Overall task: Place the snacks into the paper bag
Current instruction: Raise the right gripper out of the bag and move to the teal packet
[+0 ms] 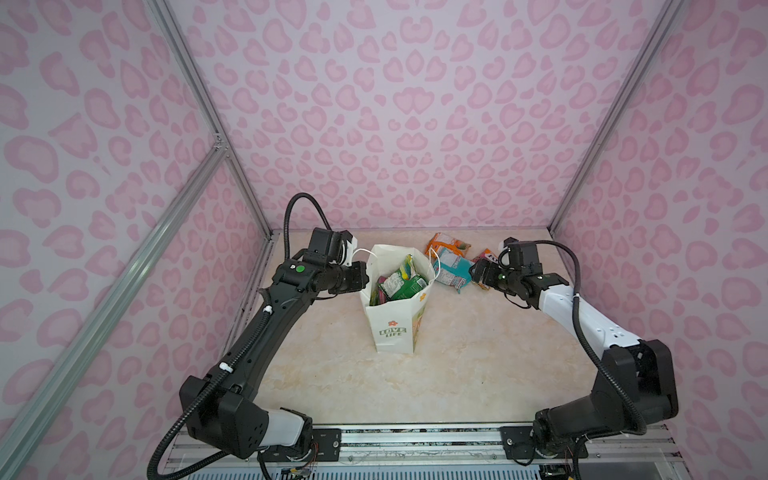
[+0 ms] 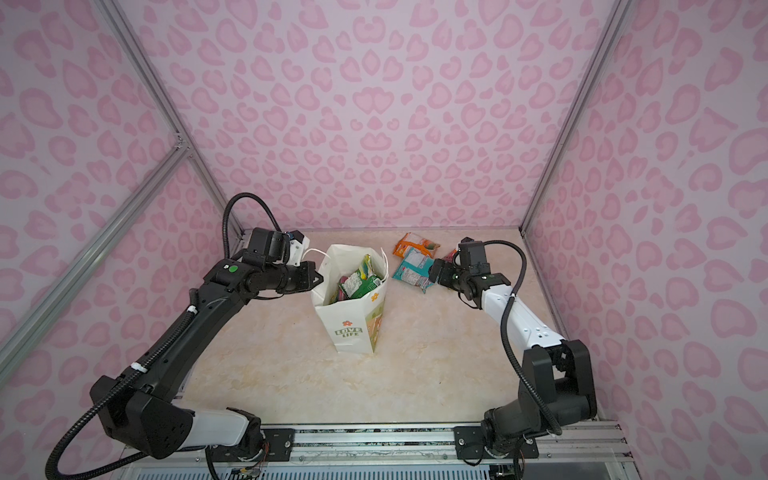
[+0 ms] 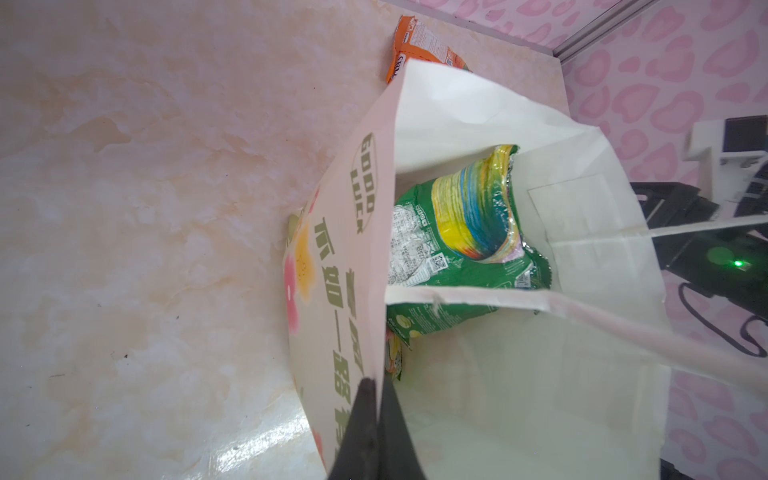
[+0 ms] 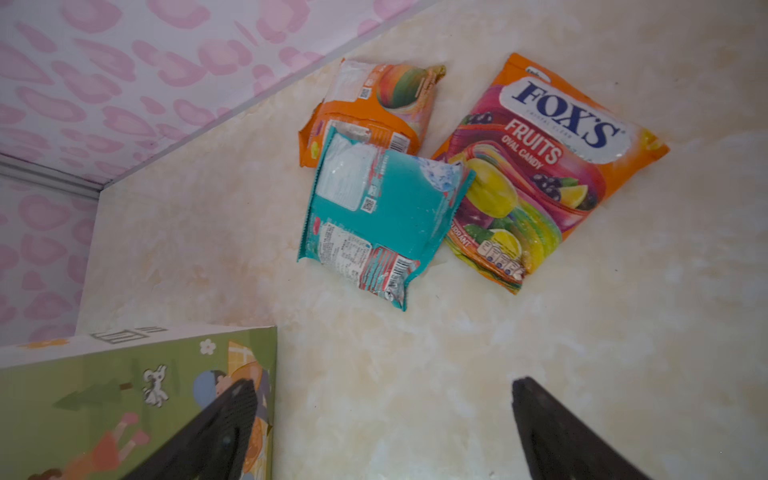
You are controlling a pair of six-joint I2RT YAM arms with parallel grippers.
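Marble-look tabletop (image 1: 457,374), pink-print walls: paper bag (image 1: 392,328) upright mid-table, green packet (image 3: 457,249) inside; left gripper (image 3: 378,386) pinched on bag rim; right gripper (image 4: 382,386) jaws wide apart over table, near teal packet (image 4: 386,216), orange packet (image 4: 374,112), FOX'S packet (image 4: 552,158) lying beside bag

Tall white paper bag (image 1: 392,316) is standing mid-worktop (image 1: 478,365), crinkly green packet (image 1: 409,289) lying inside. Teal plastic packet (image 1: 451,268) is lying behind-right, overlapping orange plastic packet (image 1: 446,245).

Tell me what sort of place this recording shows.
Most likely a staged robot test booth, not a home or shop: pink-patterned wall panels set in aluminium framing box in a marble-look tabletop, and the left arm and right arm are mounted on a metal rail at its front edge.
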